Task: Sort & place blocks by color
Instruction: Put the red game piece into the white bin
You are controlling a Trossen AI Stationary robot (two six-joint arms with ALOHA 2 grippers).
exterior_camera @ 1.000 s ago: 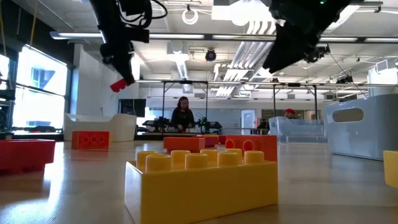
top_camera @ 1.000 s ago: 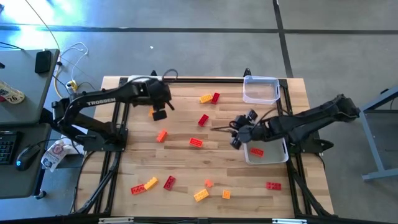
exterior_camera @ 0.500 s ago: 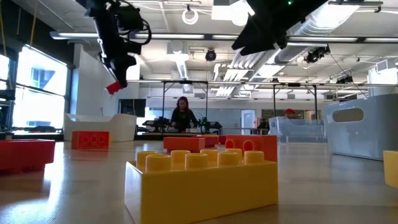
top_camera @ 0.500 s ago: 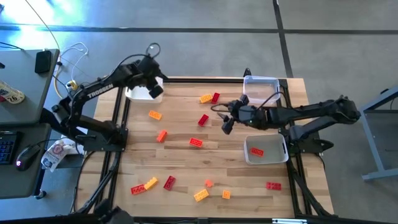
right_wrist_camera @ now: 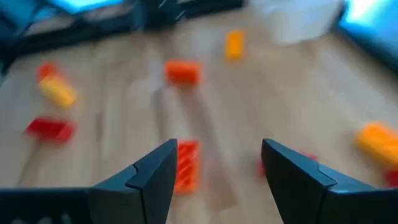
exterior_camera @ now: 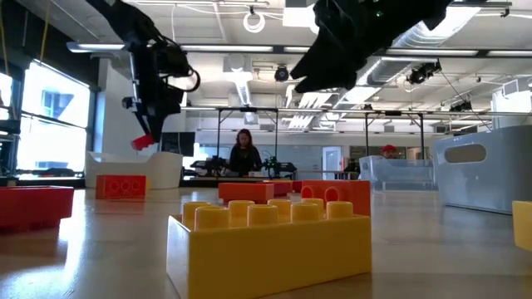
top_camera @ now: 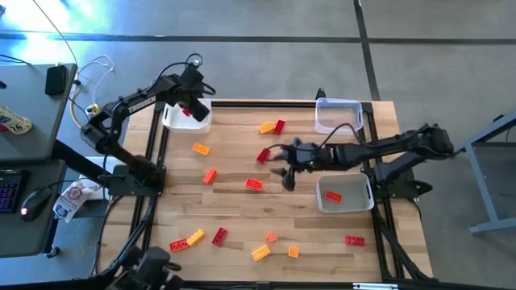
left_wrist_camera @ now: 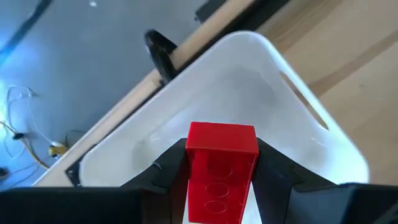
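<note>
Small red, orange and yellow blocks lie flat and scattered over the wooden table [top_camera: 234,205]. My left gripper [top_camera: 189,110] hangs over the white tray [top_camera: 197,122] at the far left corner, shut on a red block [left_wrist_camera: 221,163], which also shows in the low view [exterior_camera: 143,142]. My right gripper [top_camera: 280,167] is open above the table's middle, near two red blocks [top_camera: 263,155] [top_camera: 254,184]. In the right wrist view a red block [right_wrist_camera: 186,165] lies below, just inside one of the spread fingers [right_wrist_camera: 149,177]. The picture is blurred. My left gripper pinches the red block between its two fingers, which press on its two opposite long sides [left_wrist_camera: 194,163]. The fingers point down from above. The block is lifted clear and hangs over the inside of the white tray [left_wrist_camera: 280,118].
A clear tray [top_camera: 338,115] stands at the far right corner. A second white tray [top_camera: 347,205] at the right edge holds one red block [top_camera: 332,196]. More blocks lie near the near edge, among them a yellow one [top_camera: 260,253] and a red one [top_camera: 354,240].
My left gripper has carried the red block from above the table's middle left to the far left corner, over the white tray, and has dropped lower. My right gripper has swung from beside the right-hand white tray toward the table's middle.
</note>
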